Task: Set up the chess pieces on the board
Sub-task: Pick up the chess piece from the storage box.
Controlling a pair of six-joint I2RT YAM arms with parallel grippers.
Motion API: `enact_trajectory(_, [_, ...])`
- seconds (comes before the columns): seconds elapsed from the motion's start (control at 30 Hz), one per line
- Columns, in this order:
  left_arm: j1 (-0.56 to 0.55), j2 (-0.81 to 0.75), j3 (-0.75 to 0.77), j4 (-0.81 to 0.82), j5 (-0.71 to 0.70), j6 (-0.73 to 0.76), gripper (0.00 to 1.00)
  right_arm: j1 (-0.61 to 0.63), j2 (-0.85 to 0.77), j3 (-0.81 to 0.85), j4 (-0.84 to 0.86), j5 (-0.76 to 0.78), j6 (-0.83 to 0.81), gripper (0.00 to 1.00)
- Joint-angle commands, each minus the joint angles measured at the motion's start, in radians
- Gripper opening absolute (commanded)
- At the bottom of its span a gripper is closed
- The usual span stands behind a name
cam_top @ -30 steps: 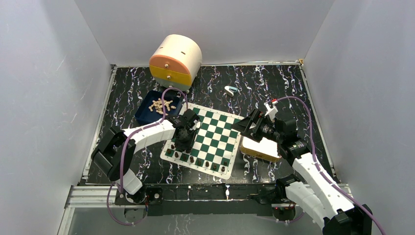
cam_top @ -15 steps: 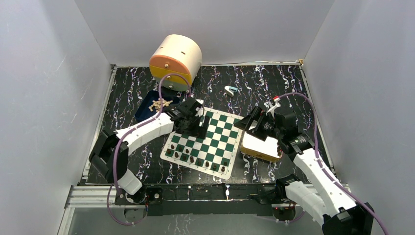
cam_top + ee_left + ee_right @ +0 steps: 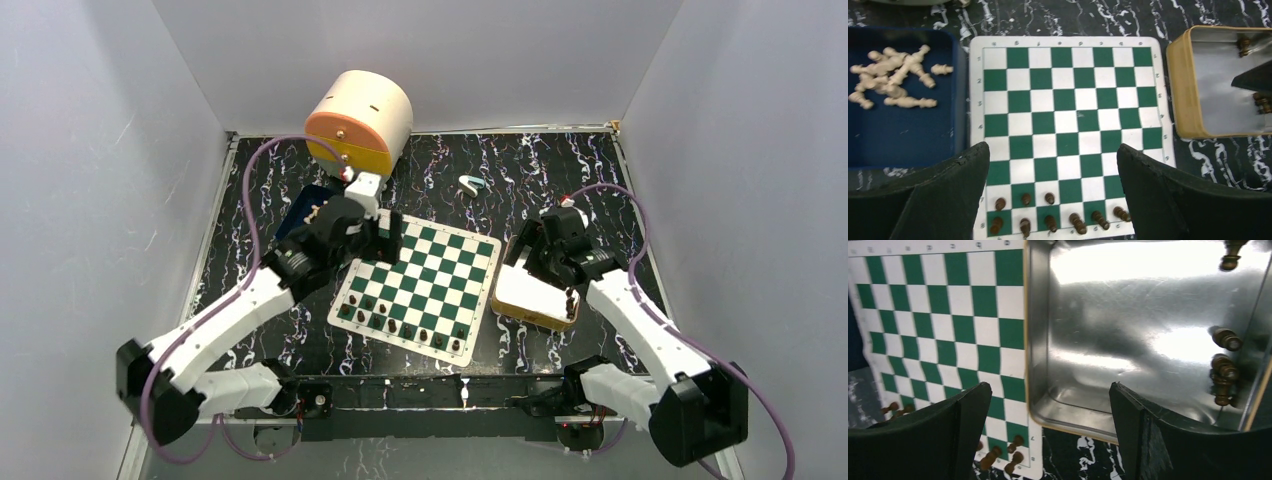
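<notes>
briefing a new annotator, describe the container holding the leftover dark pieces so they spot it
Find the green and white board in the middle. Beside its right edge sits a shallow tin with a tan rim and shiny silver floor. Unlike the dark blue tray of pale pieces on the left, it holds a few dark brown pieces.

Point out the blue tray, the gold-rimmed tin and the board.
blue tray (image 3: pixel 903 137): left wrist view, on its bare floor.
gold-rimmed tin (image 3: pixel 1128 315): right wrist view, on its bare shiny floor.
board (image 3: pixel 1064 121): left wrist view, on an empty square near its middle.
</notes>
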Motion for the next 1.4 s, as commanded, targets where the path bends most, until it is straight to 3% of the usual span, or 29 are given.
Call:
enact_trajectory(0.0, [0.009,-0.177,-0.183,0.121,-0.109,0.099,0.94,-0.01,0.069,0.058,-0.055,0.146,-0.046,0.93])
enact_trajectory(0.13, [0.01,-0.268,-0.265,0.115,-0.106,0.161,0.92,-0.019,0.128,0.077,-0.05,0.301,-0.082,0.75])
enact_trajectory(0.2, [0.01,-0.282,-0.286,0.106,-0.131,0.186,0.9,-0.02,0.155,0.061,0.017,0.372,-0.137,0.59])
enact_trajectory(0.27, [0.01,-0.292,-0.306,0.114,-0.153,0.193,0.89,-0.02,0.188,0.038,0.104,0.443,-0.175,0.53])
enact_trajectory(0.37, [0.01,-0.308,-0.317,0.125,-0.127,0.182,0.86,-0.025,0.274,0.046,0.13,0.528,-0.181,0.52])
enact_trajectory(0.63, [0.008,-0.343,-0.335,0.121,-0.072,0.174,0.81,-0.045,0.371,0.178,-0.107,0.558,-0.169,0.52])
enact_trajectory(0.83, [-0.008,-0.358,-0.336,0.122,-0.061,0.175,0.81,-0.057,0.445,0.206,-0.121,0.358,-0.497,0.59])
enact_trajectory(0.97, [-0.018,-0.365,-0.335,0.118,-0.067,0.178,0.8,-0.083,0.514,0.246,-0.173,0.229,-0.623,0.6])
enact_trajectory(1.23, [-0.028,-0.356,-0.335,0.11,-0.075,0.182,0.8,-0.098,0.489,0.216,-0.153,0.131,-0.896,0.54])
enact_trajectory(1.37, [-0.027,-0.355,-0.335,0.106,-0.089,0.184,0.8,-0.103,0.494,0.186,-0.153,0.161,-0.952,0.52])
